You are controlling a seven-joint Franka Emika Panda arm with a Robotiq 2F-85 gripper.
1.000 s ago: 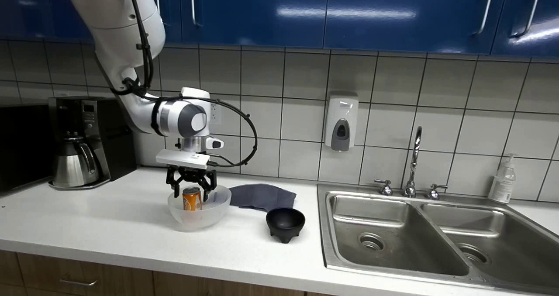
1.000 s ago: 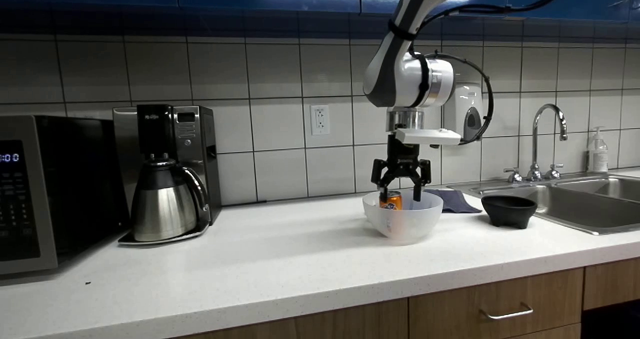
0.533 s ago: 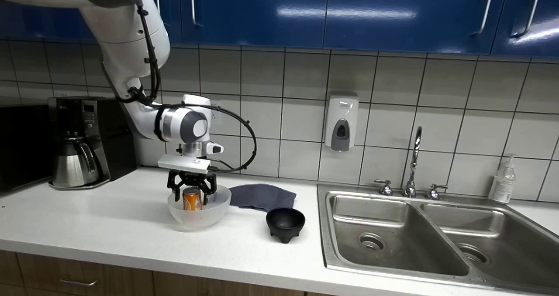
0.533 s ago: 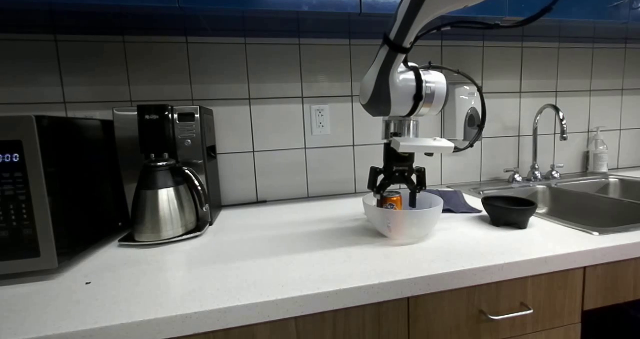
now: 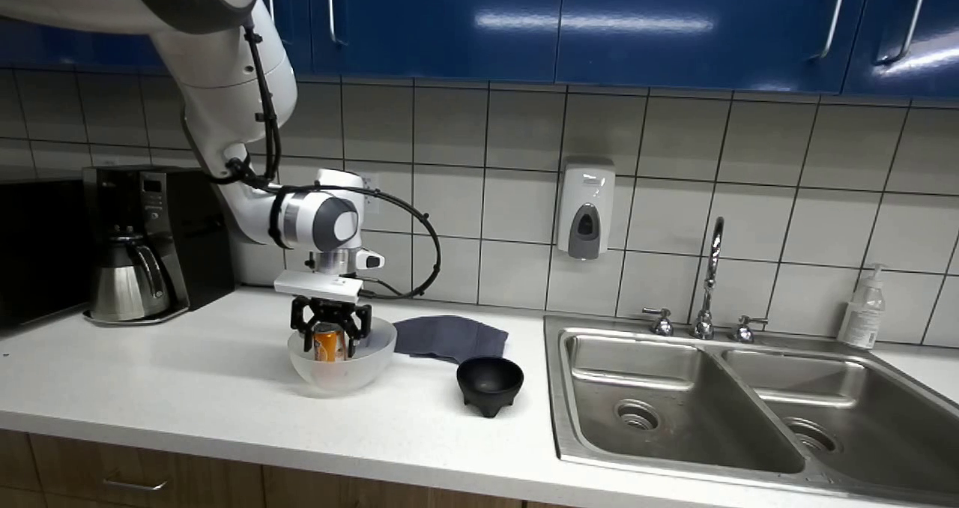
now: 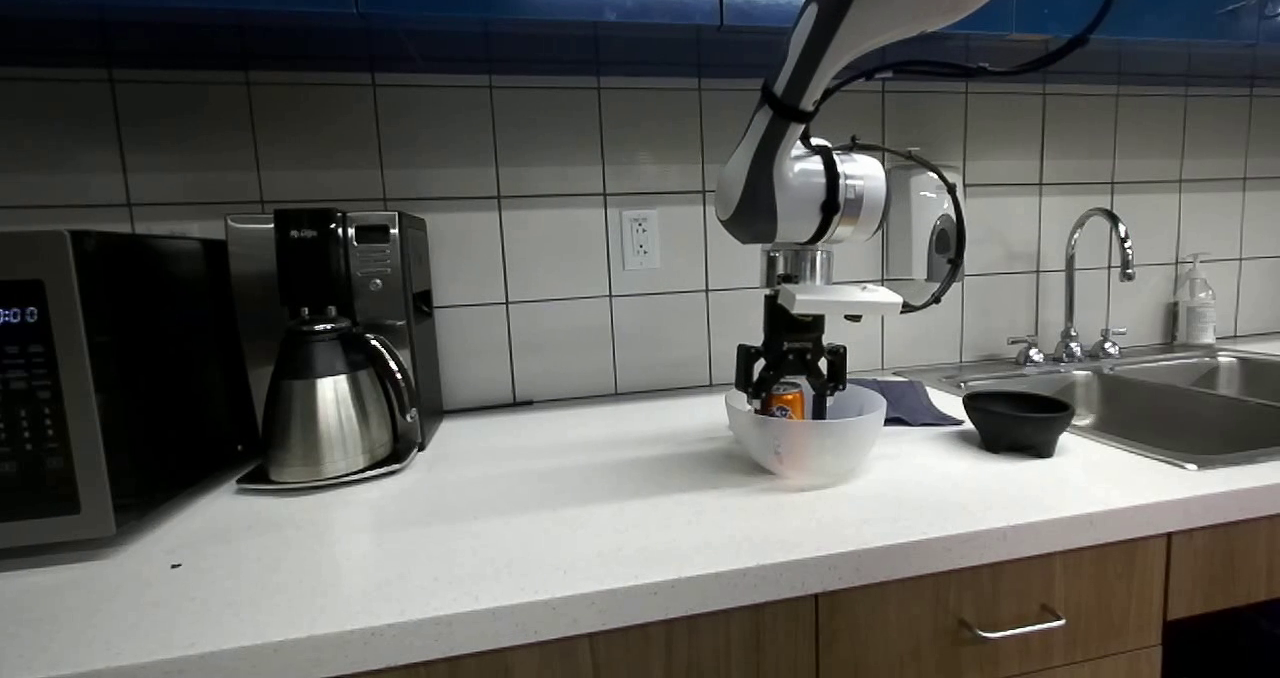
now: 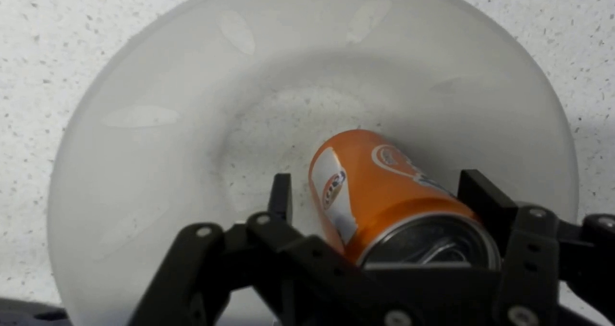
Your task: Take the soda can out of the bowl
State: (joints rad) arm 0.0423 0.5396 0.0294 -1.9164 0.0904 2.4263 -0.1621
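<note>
The soda can (image 5: 328,349) is orange with a dark silvery top. It stands inside the wide translucent bowl (image 5: 341,379); both also show in an exterior view, the can (image 6: 786,402) above the rim of the bowl (image 6: 835,448). My gripper (image 5: 330,337) points down into the bowl with a finger on each side of the can. In the wrist view the gripper (image 7: 379,191) is open around the can (image 7: 370,177). A gap shows between the can and the left finger; the right finger is close to the can, contact unclear. The can's lower part is blurred by the bowl wall (image 7: 144,167).
A small black bowl (image 5: 490,384) and a dark cloth (image 5: 453,337) lie beside the bowl. A steel sink (image 5: 558,388) is further along the counter. A coffee maker with pot (image 6: 330,408) and a microwave (image 6: 95,388) stand at the other end.
My gripper has moved down around the can, deeper into the bowl. Its fingers have come somewhat closer together. The can and bowl have not visibly moved.
</note>
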